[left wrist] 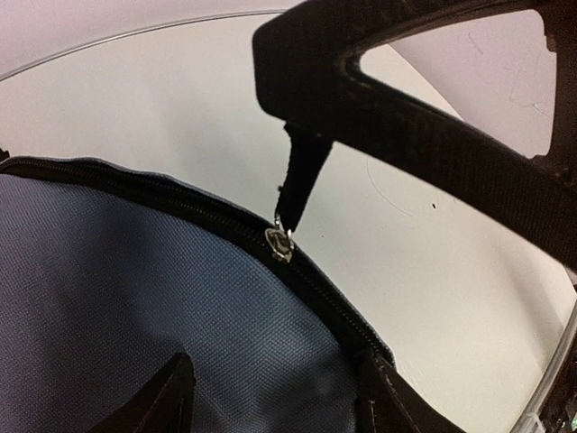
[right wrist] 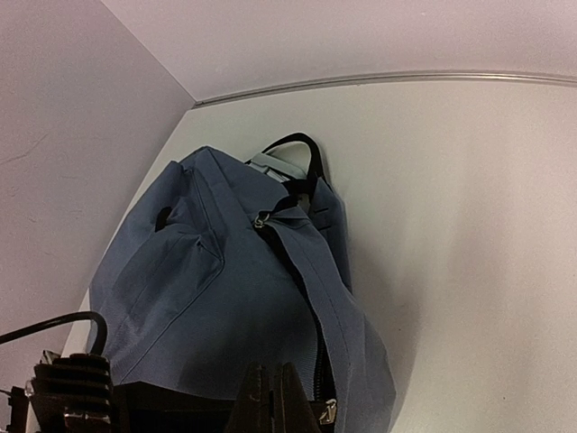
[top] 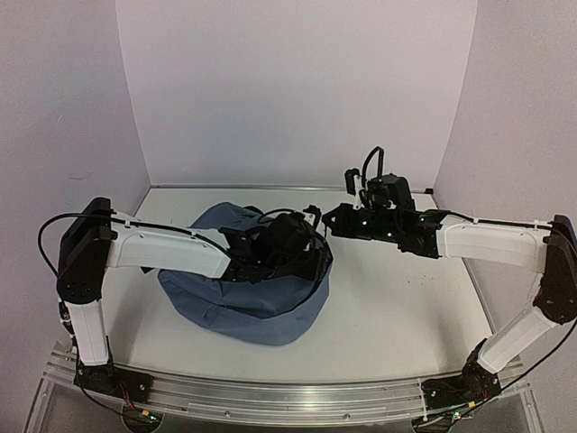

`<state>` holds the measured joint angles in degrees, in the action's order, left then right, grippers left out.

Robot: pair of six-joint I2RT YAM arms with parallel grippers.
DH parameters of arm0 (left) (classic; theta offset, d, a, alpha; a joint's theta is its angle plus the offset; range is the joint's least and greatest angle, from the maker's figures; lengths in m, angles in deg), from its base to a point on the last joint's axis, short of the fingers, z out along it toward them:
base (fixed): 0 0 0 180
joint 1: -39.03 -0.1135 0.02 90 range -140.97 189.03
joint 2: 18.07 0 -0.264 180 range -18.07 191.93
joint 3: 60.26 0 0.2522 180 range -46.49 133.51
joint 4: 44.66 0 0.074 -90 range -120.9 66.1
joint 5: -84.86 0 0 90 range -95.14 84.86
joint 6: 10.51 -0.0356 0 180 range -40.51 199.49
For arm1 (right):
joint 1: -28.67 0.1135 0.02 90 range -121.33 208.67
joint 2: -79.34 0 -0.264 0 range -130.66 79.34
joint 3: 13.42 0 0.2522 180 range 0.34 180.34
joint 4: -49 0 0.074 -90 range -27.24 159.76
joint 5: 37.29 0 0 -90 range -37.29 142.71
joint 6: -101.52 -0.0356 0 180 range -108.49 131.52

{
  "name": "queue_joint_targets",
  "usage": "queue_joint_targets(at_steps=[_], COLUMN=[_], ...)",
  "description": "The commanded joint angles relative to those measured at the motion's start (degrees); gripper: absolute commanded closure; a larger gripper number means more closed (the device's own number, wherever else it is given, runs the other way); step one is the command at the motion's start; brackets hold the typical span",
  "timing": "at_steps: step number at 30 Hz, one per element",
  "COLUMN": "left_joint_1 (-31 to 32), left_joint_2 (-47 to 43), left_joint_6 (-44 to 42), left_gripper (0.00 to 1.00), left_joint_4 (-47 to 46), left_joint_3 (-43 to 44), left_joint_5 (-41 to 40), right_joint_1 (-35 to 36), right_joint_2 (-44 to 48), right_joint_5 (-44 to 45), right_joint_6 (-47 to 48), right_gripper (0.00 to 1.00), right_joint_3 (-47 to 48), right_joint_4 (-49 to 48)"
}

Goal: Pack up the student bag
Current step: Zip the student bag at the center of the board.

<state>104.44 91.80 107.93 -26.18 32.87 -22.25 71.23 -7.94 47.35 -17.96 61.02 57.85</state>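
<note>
While just beneath left claw (top: 302, 242) — student bag (top: 243, 311).

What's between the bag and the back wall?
Just bare table, clearest in the right wrist view, between bag and wall.

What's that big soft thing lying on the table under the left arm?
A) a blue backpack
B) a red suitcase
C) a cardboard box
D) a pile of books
A: the student bag is soft slate-blue fabric, with a black zipper running across it and a black carry handle at its far end.
</note>
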Motion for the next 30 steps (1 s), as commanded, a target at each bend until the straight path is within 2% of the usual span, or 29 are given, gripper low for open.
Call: queue_joint_targets(at_steps=[1, 5, 16, 21, 24, 27, 30], left_joint_1=[0.49, 1.21, 4.13, 5.09, 5.1, 5.09, 5.29], left_joint_2=[-3.05, -1.34, -1.18, -3.22, -2.75, -0.75, 0.12], left_joint_6=[1.6, 0.57, -1.93, -2.98, -2.9, -2.94, -3.28], left_gripper=[0.37, 0.34, 0.29, 0.26, 0.24, 0.29, 0.43], left_joint_4=[-4.47, -2.75, -3.92, -9.29, -6.65, -0.84, 0.38], left_joint_3=[0.37, 2.54, 1.92, -1.83, -1.0, 1.64, 1.76], left_joint_5=[3.07, 3.39, 0.21, -0.81, -4.02, -7.17, -8.01], right_joint_1=[0.36, 0.34, 0.38, 0.35, 0.34, 0.33, 0.33], right_joint_2=[0.94, 0.46, -0.58, -0.93, -1.04, -0.98, -0.79], right_joint_5=[0.8, 0.86, 0.9, 0.92, 1.03, 1.2, 1.56], right_joint_6=[-0.22, -0.41, -0.41, -0.41, -0.41, -0.41, -0.44], right_gripper=[1.0, 1.0, 1.0, 1.0, 1.0, 1.0, 1.0], right_joint_3=[0.89, 1.27, 1.86, 2.07, 2.13, 2.23, 2.32], right_joint_4=[-4.67, -4.67, -4.59, -4.48, -4.41, -4.32, -4.2])
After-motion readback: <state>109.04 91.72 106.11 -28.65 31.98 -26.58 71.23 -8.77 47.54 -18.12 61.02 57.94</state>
